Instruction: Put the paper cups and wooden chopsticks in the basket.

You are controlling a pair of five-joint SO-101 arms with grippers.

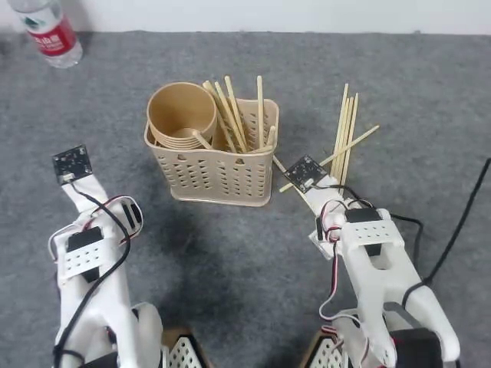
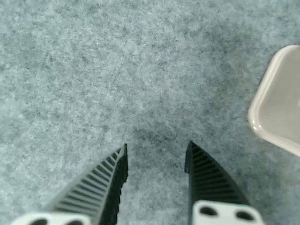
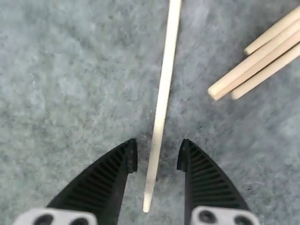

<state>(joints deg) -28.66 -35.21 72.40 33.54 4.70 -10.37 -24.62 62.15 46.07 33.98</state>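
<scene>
Left gripper (image 2: 157, 145): My two dark ribbed fingers are spread, with a wide gap between the tips. They grip nothing and only grey carpet (image 1: 230, 261) lies under them.
Left gripper's place: I hang over bare carpet on the left side of the basket (image 1: 222, 172), apart from it. A rounded pale corner of the basket (image 2: 276, 108) sits at the edge of my left wrist view.
Right gripper (image 3: 158, 143): My fingers are parted and straddle a single chopstick (image 3: 164, 93) that lies flat on the carpet. One fingertip is on each side, and I cannot tell whether either one touches the wood. The chopstick's near end lies between my fingers, and it runs straight away from me.
Right gripper's place: I am just to the right of the basket, low over the carpet, beside the loose chopsticks (image 1: 343, 134).
Loose chopsticks: Several lie on the carpet to the right of the basket, close together. The blunt ends of four (image 3: 258, 65) are near my right fingers but not between them.
Paper cups (image 1: 182, 115): They stand nested in one stack, upright in the left part of the basket.
Chopsticks in the basket (image 1: 259, 107): Several lean in the right part, their tips poking above the rim.
Plastic bottle (image 1: 50, 31): It is at the far left corner, well apart from everything else.
</scene>
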